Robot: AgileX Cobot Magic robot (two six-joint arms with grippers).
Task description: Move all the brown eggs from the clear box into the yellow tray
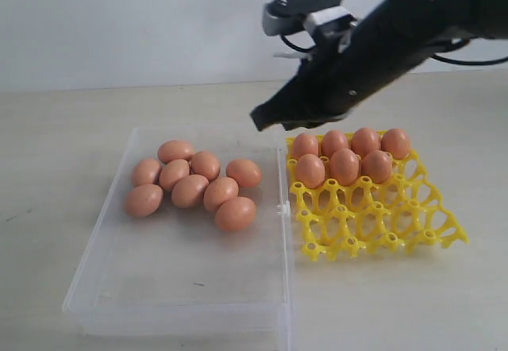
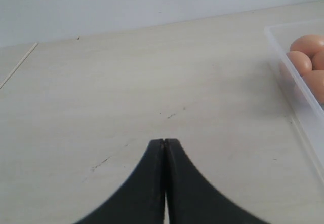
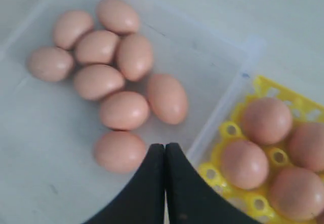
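Several brown eggs (image 1: 190,190) lie clustered in the far half of the clear box (image 1: 159,287); the right wrist view shows the same eggs (image 3: 124,110). The yellow tray (image 1: 397,224) stands right of the box with several eggs (image 1: 344,165) in its far cups. My right gripper (image 1: 262,118) hangs shut and empty above the box's far right corner, near the tray; in its own view the right gripper (image 3: 165,146) is beside the nearest egg. My left gripper (image 2: 164,141) is shut over bare table, left of the clear box (image 2: 298,92).
The pale wooden table (image 1: 63,129) runs to a white wall behind. The tray's near cups (image 1: 373,232) hold nothing. The box's near half (image 1: 182,279) holds no eggs.
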